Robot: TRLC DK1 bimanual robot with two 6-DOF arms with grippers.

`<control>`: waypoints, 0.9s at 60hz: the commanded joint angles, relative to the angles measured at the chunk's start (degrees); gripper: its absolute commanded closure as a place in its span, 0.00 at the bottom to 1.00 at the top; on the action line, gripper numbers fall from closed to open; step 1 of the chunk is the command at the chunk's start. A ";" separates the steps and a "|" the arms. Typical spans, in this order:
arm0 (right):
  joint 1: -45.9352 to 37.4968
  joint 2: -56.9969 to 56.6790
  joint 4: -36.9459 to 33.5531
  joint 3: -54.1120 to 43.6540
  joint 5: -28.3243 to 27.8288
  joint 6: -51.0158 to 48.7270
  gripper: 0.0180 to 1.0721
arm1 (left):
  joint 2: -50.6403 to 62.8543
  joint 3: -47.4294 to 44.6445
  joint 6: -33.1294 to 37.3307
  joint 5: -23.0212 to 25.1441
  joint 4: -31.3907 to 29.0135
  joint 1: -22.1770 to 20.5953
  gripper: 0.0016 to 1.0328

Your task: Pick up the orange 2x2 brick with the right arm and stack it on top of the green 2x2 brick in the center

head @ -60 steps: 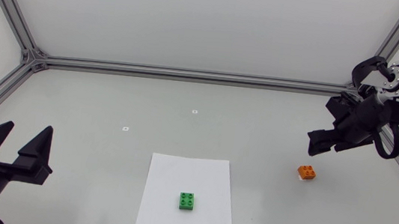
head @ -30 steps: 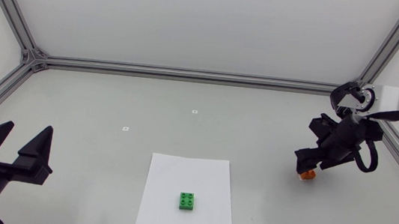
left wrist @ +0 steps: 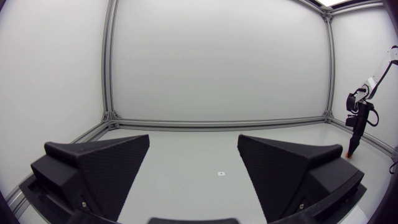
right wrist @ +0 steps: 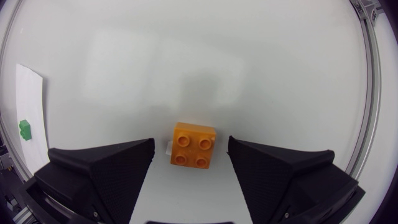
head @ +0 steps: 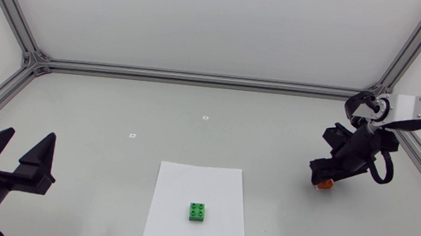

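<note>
The orange 2x2 brick [right wrist: 194, 145] sits studs up, well to the right of the green 2x2 brick [head: 198, 212]. It lies between my right gripper's [right wrist: 190, 152] fingers, which stand apart, not touching it. My left gripper [head: 30, 137], far left of the green brick, is spread wide.

Green 2x2 plastic brick [head: 198, 212] sits on the white paper sheet [head: 187, 180], toward its near end. Orange 2x2 plastic brick [right wrist: 193, 145] lies right of the sheet, off it, between the black right gripper's [head: 321, 175] fingers, touching neither. Black left gripper [head: 30, 137] is well left of the sheet.
</note>
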 commanded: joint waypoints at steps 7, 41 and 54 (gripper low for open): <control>-0.42 1.19 0.47 -0.49 -0.46 -0.54 0.37 | -0.45 -2.35 0.75 0.23 -0.84 0.14 0.04; -0.86 0.93 0.82 -0.92 -0.55 -0.98 0.54 | -0.45 -2.35 0.75 0.23 -0.84 0.14 0.04; -0.86 0.57 1.00 -1.28 -0.73 -1.07 0.60 | -0.45 -2.35 0.75 0.23 -0.84 0.14 0.04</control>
